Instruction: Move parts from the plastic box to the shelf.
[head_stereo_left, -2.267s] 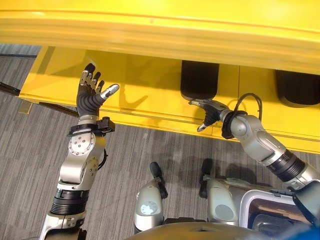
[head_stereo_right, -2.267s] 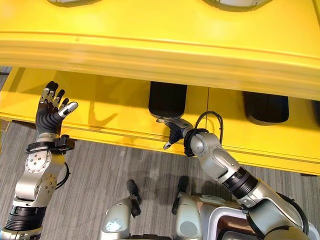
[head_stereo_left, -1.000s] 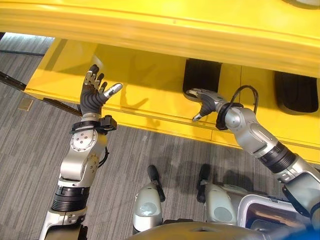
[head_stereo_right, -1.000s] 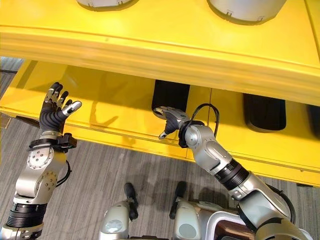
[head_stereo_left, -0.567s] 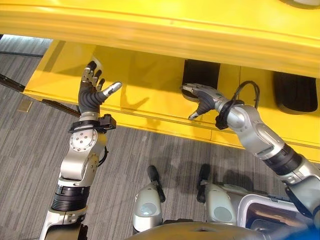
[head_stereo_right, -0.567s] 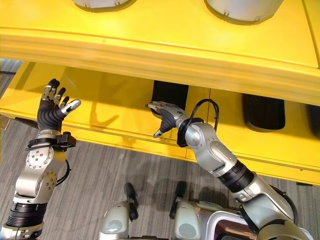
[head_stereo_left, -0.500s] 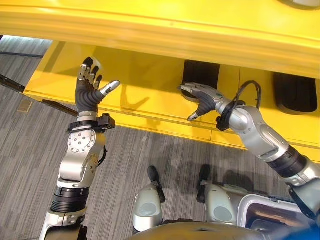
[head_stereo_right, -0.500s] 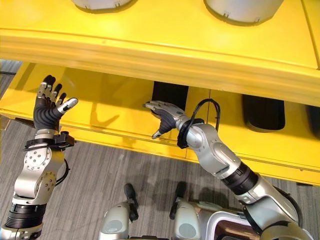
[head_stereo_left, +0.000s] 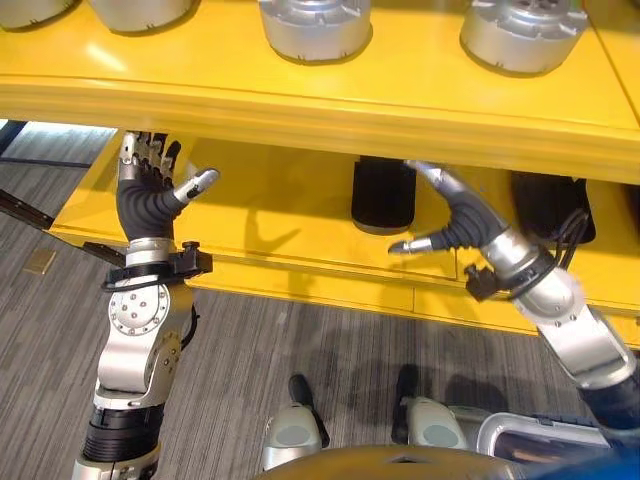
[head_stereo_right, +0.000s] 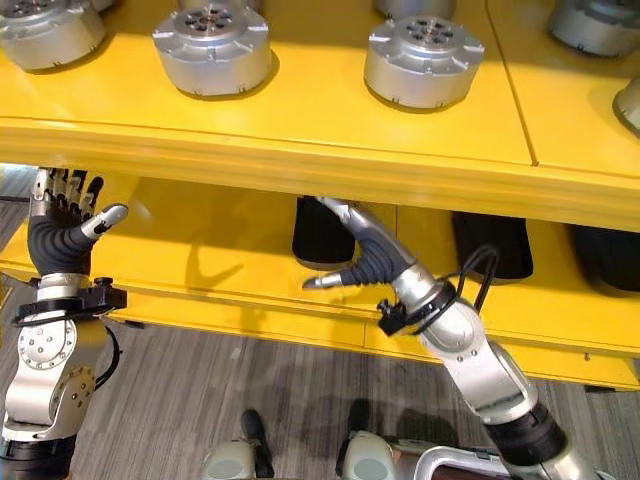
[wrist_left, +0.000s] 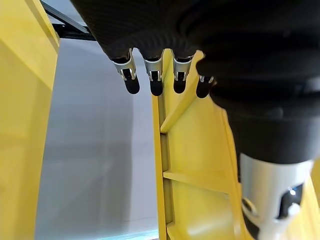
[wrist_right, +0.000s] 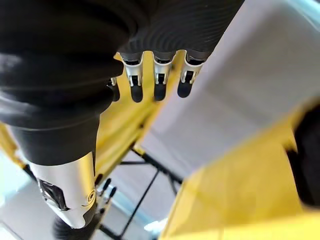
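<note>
Reaching beneath the yellow shelf (head_stereo_right: 300, 140) edge, both the left hand (head_stereo_left: 145, 195) and right hand (head_stereo_left: 455, 215) spread open, empty (silver parts (head_stereo_right: 212, 45) sit above); black parts (head_stereo_left: 382, 195) fill the lower tier.

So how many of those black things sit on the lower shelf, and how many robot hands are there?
Black blocks: 3
Hands: 2, left hand and right hand
Total: 5
</note>
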